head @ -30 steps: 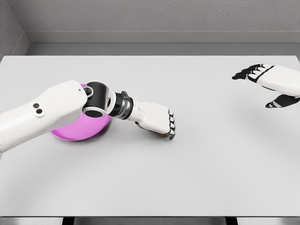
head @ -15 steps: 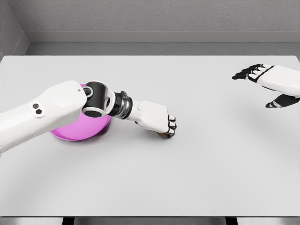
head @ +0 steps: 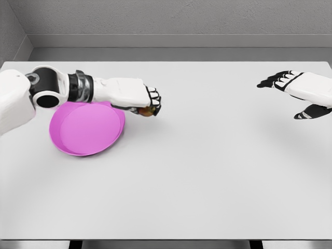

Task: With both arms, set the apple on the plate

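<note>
Left hand [head: 136, 97] closed around apple [head: 147, 111], fingers curled over top, fruit mostly hidden, only brownish underside showing below knuckles. Held off table [head: 207, 176], just beside far right rim of pink plate [head: 85, 129], not yet above its bowl. Likely carried that way for short drop onto plate. Forearm lying along plate's far edge, not over centre. Right hand [head: 301, 93] hovering far right, well apart, fingers spread, holding nothing. Nothing between apple and plate; rim alone to pass.
</note>
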{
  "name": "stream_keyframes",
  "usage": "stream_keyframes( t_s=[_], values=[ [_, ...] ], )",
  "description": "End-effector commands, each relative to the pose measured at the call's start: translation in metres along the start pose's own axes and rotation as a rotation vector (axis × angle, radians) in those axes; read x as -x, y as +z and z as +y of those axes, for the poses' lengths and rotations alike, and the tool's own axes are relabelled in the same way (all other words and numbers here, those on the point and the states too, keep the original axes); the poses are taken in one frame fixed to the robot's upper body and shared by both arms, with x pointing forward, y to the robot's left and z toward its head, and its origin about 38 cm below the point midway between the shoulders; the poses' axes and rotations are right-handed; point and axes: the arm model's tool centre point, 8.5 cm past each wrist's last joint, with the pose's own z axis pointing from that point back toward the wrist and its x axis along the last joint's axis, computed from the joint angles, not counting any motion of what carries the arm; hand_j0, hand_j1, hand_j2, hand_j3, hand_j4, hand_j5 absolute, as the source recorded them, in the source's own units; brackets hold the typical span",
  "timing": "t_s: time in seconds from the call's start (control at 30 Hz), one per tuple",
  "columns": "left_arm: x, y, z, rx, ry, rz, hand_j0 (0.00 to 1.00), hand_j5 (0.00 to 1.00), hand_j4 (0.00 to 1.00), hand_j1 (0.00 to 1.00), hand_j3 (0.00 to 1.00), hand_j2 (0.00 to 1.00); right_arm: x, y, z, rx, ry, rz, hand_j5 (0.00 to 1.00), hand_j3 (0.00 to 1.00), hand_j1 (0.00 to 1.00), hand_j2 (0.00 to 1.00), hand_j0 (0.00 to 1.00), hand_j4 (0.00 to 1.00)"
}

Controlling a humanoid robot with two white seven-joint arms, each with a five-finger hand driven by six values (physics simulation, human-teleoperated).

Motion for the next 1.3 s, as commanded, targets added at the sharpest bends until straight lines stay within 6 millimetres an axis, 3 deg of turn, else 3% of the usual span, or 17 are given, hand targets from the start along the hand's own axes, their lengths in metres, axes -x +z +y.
stream_keyframes(
  t_s=[0.0,0.13,0.27,0.4,0.47,0.5,0.67,0.7,0.73,0.9,1.1,1.27],
  values=[
    [0.019,0.036,-0.001,-0.015,0.027,0.078,0.16,0.16,0.16,0.16,0.16,0.16,0.0,0.0,0.0,0.003,-0.004,0.0,1.0,1.0,1.0,1.0,1.0,1.0],
    [0.027,0.066,-0.016,-0.004,0.06,0.132,0.16,0.16,0.16,0.16,0.16,0.16,0.0,0.0,0.0,0.003,-0.004,0.0,1.0,1.0,1.0,1.0,1.0,1.0],
    [0.019,0.093,-0.055,0.049,0.114,0.159,0.16,0.16,0.16,0.16,0.16,0.16,0.0,0.0,-0.001,0.002,-0.003,0.001,1.0,1.0,1.0,1.0,1.0,1.0],
    [0.024,0.117,-0.064,0.041,0.139,0.217,0.17,0.17,0.17,0.17,0.17,0.17,0.001,0.0,-0.001,0.002,-0.004,0.002,1.0,1.0,1.0,1.0,1.0,1.0],
    [0.026,0.117,-0.066,0.041,0.145,0.222,0.34,0.34,0.34,0.34,0.34,0.34,0.001,0.0,-0.001,0.003,-0.004,0.002,1.0,1.0,1.0,1.0,1.0,1.0],
    [0.026,0.116,-0.065,0.041,0.144,0.222,0.37,0.37,0.37,0.37,0.37,0.37,0.001,0.0,-0.001,0.003,-0.004,0.002,1.0,1.0,1.0,1.0,1.0,1.0],
    [0.032,0.103,-0.07,0.042,0.161,0.223,0.87,0.87,0.87,0.87,0.87,0.87,0.001,0.001,-0.001,0.003,-0.004,0.003,1.0,1.0,1.0,1.0,1.0,1.0],
    [0.032,0.103,-0.07,0.044,0.16,0.222,0.89,0.89,0.89,0.89,0.89,0.89,0.001,0.001,-0.001,0.001,-0.004,0.003,1.0,1.0,1.0,1.0,1.0,1.0],
    [0.032,0.103,-0.07,0.045,0.16,0.224,1.0,1.0,1.0,1.0,1.0,1.0,0.001,0.001,-0.001,0.003,-0.004,0.003,1.0,1.0,1.0,1.0,1.0,1.0],
    [0.032,0.107,-0.071,0.042,0.167,0.228,1.0,1.0,1.0,1.0,1.0,1.0,0.001,0.001,-0.001,0.003,-0.004,0.003,1.0,1.0,1.0,1.0,1.0,1.0],
    [0.053,0.181,-0.084,-0.108,0.376,0.367,1.0,1.0,1.0,1.0,1.0,1.0,0.001,0.001,-0.001,0.002,-0.004,0.004,1.0,1.0,1.0,1.0,1.0,1.0],
    [0.058,0.192,-0.085,-0.147,0.417,0.392,1.0,1.0,1.0,1.0,1.0,1.0,0.002,0.001,0.0,0.003,-0.005,0.004,1.0,1.0,1.0,1.0,1.0,1.0]
  ],
)
